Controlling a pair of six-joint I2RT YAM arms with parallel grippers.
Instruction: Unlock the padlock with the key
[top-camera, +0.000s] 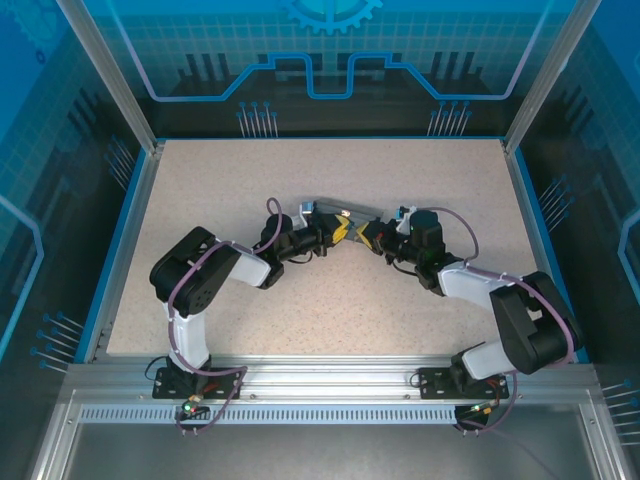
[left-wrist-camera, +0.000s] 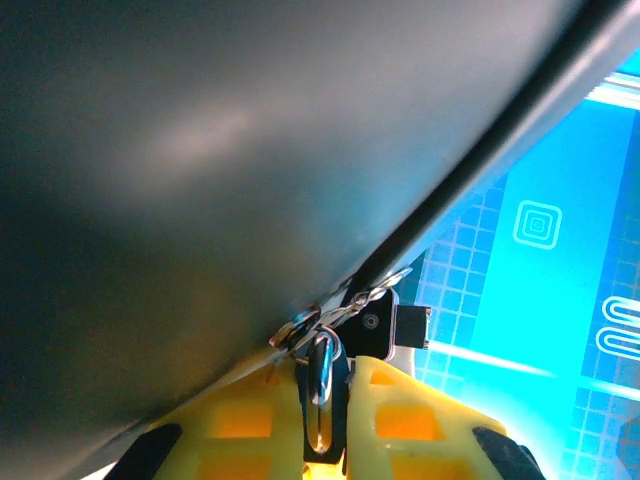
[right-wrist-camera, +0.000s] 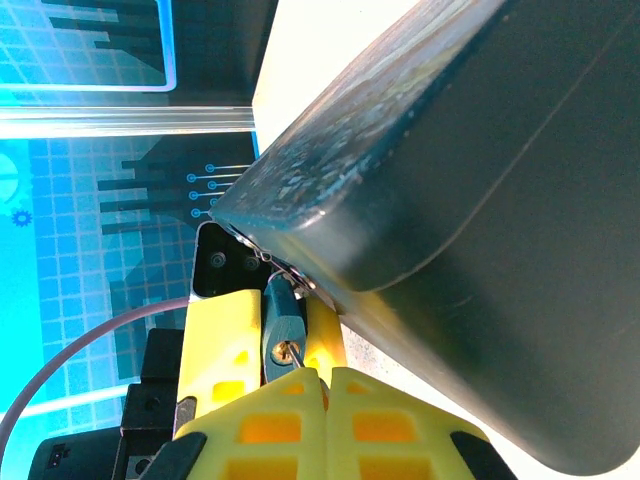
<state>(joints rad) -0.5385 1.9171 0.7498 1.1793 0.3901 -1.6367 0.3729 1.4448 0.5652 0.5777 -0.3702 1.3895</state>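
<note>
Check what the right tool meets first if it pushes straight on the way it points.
The padlock, directly ahead of the right tool and held by the left tool. The key seems to sit at its keyhole; depth is unclear.

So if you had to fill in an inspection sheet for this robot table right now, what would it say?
Surface: speckled beige table with a blue edge.
Job's things: teal padlock close against the corner of a dark tin; key, a thin sliver at the padlock's keyhole.
Clutter: nothing seen.
Grippers: left gripper clamps the padlock; right gripper is shut on the key.
Cables: purple-grey cables loop along both arms.
Surroundings: blue printed panels on three sides, aluminium frame at the near edge.
</note>
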